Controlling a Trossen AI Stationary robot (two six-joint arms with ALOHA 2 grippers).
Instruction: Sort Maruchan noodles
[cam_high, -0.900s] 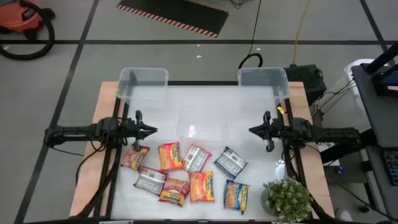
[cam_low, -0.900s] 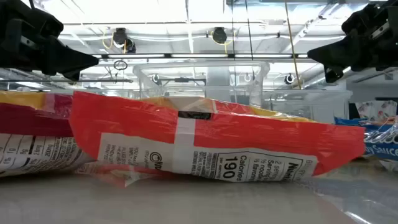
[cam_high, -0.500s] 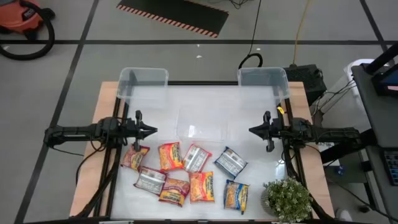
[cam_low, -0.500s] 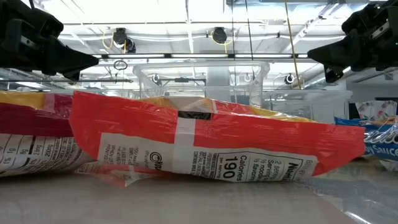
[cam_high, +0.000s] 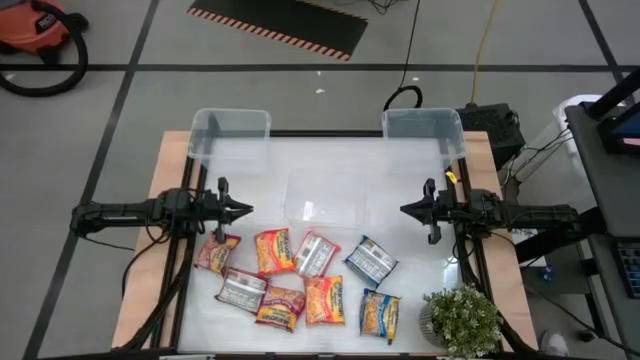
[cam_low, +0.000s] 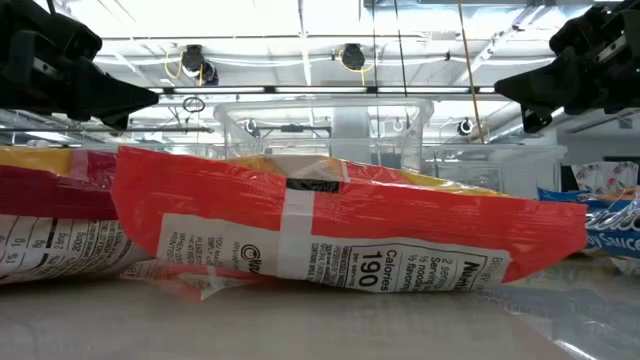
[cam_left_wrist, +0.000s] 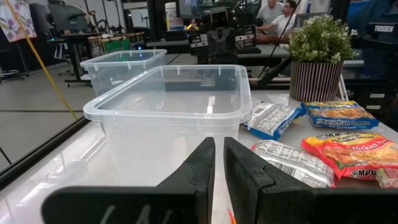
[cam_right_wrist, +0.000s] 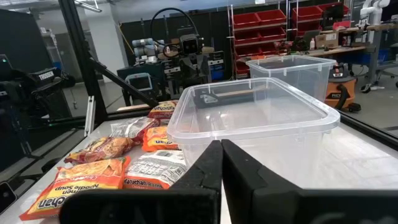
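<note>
Above the table's sides my left pincer (cam_high: 243, 210) and right pincer (cam_high: 408, 209) hover closed, gripping nothing — the Maruchan noodles (cam_high: 300, 280) lie clustered, unsorted, awaiting the clear bins (cam_high: 325, 197).

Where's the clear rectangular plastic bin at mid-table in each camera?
High view: clear plastic bin at the table's centre.
Low view: centre, behind the red packet.
Left wrist view: straight ahead, filling the middle.
Right wrist view: straight ahead, centre-right.
Shared landmark: the Maruchan noodles beside it.
</note>
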